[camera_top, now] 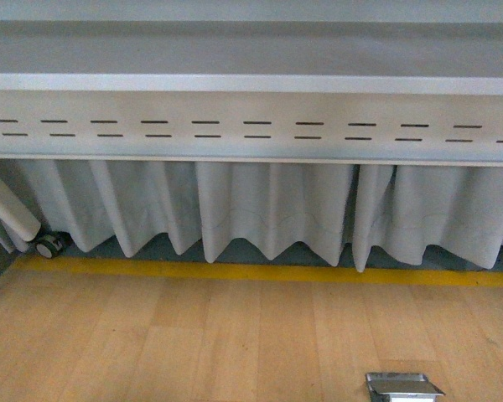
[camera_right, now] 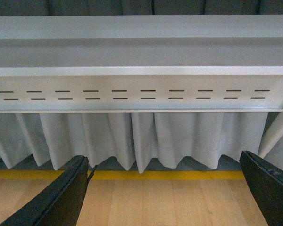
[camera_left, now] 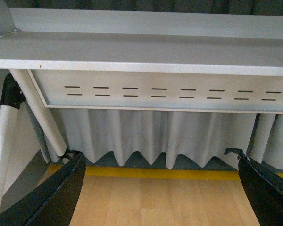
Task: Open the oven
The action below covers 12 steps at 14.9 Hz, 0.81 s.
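The oven is shown in none of the three views, so its place cannot be told. In the left wrist view the left gripper (camera_left: 155,154) is seen with its black fingers (camera_left: 56,193) spread wide, one at each lower corner, and nothing is held between them. The right gripper (camera_right: 163,156) is likewise seen wide apart in the right wrist view, its fingers (camera_right: 61,197) empty. Neither arm is caught in the front view. Beyond the grippers a white tabletop (camera_top: 251,82) is seen edge-on, and under it a pale panel (camera_top: 251,130) is pierced by two rows of short slots. Below the panel a grey pleated cloth (camera_top: 268,209) is hung, its hem scalloped just above the floor. A yellow stripe (camera_top: 260,272) is laid along the foot of the cloth, and a light wooden floor (camera_top: 193,343) is spread before it. At the left a slanted white leg (camera_top: 8,205) is seen, and a small caster (camera_top: 49,244) is set just beside its foot. Near the lower right edge of the front view a small flat-topped metal piece juts in from the bottom, and what it is cannot be told.
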### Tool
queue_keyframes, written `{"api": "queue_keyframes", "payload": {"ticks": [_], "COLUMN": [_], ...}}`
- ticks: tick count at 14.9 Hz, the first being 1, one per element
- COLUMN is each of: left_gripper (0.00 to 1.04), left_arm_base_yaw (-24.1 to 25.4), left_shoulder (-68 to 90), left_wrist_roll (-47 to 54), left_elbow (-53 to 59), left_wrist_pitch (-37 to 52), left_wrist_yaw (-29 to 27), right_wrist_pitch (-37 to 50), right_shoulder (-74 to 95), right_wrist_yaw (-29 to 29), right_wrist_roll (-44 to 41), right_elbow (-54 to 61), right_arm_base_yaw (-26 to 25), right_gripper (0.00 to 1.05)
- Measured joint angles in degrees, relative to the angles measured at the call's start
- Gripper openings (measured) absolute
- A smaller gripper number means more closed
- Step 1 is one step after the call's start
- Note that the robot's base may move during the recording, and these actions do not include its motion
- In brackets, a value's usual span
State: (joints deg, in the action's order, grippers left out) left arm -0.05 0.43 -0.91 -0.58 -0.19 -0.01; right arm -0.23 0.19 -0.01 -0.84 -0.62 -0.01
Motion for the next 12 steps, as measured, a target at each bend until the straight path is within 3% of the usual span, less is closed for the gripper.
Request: {"api": "queue_keyframes", "payload": {"ticks": [12], "left_gripper": [0.98], "left_arm_base_yaw": [0.0], "left_shoulder": [0.0], "left_wrist_roll": [0.0], "left_elbow": [0.0], "left_wrist_pitch": [0.0], "left_wrist_yaw": [0.0], "right_wrist_pitch": [0.0], "right_shoulder": [0.0], "right_wrist_yaw": [0.0], "right_wrist_roll": [0.0], "right_elbow": [0.0], "right_arm_base_yaw": [0.0], "right_gripper": [0.98]}}
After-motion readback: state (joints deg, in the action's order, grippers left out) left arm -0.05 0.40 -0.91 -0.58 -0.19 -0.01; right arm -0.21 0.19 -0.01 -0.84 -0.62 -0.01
